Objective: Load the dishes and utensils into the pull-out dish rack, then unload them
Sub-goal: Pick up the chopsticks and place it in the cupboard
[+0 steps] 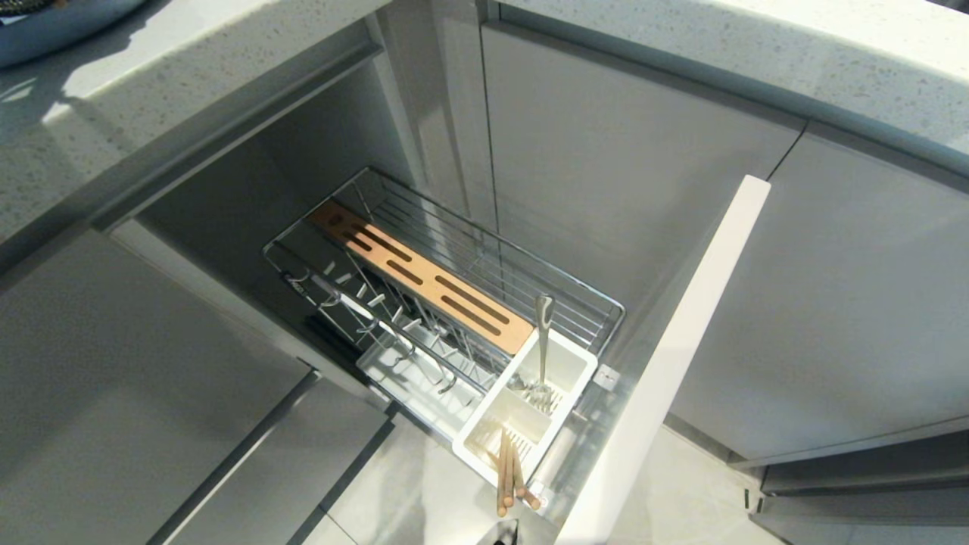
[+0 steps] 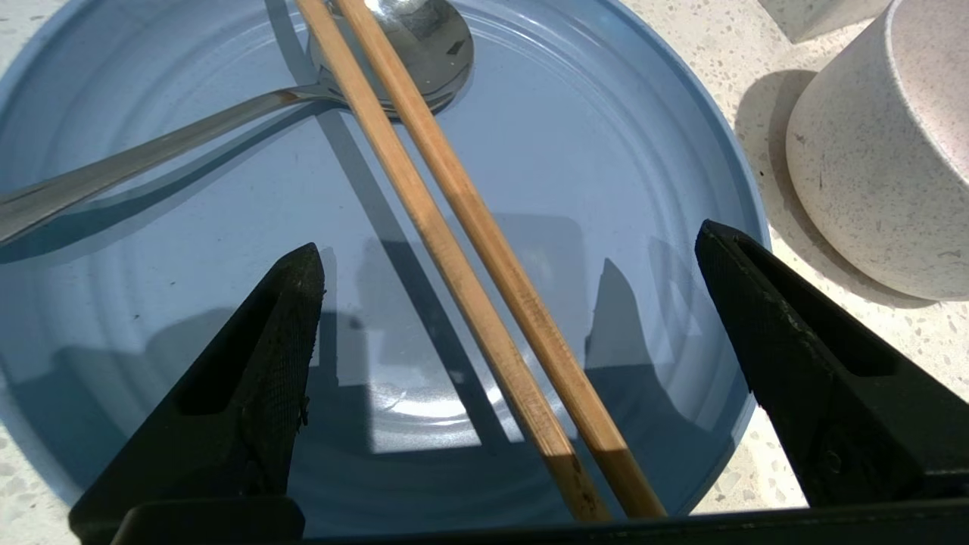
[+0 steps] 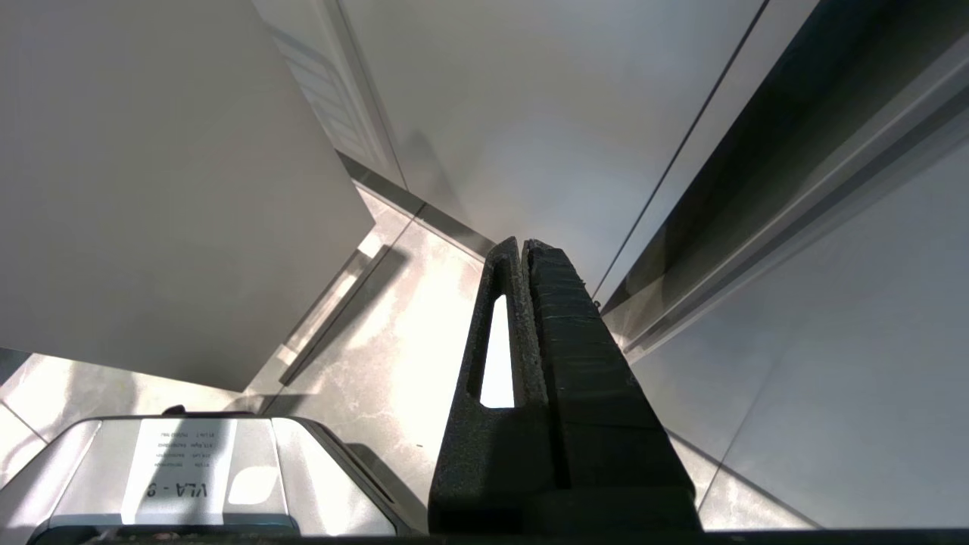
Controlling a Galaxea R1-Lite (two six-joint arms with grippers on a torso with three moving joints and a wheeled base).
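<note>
Fingers (image 2: 257,363) of the left gripper (image 2: 509,303) stood wide apart above the blue plate (image 2: 621,174), straddling the chopsticks (image 2: 462,250) lying across it beside a spoon (image 2: 424,38), apparently for a clean pinch. Nearby sat the bowl (image 2: 886,151). The right gripper (image 3: 524,261) hung closed and idle. The rack (image 1: 484,265) waited pulled out, more chopsticks (image 1: 509,473) and a metal utensil (image 1: 543,341) already in its caddy (image 1: 568,363).

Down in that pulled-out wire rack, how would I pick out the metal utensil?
Find the chrome wire rack pulled out below the counter, then the white caddy at its front end. The silver utensil stands upright in the caddy's rear compartment, alone; the front compartment holds wooden chopsticks.
</note>
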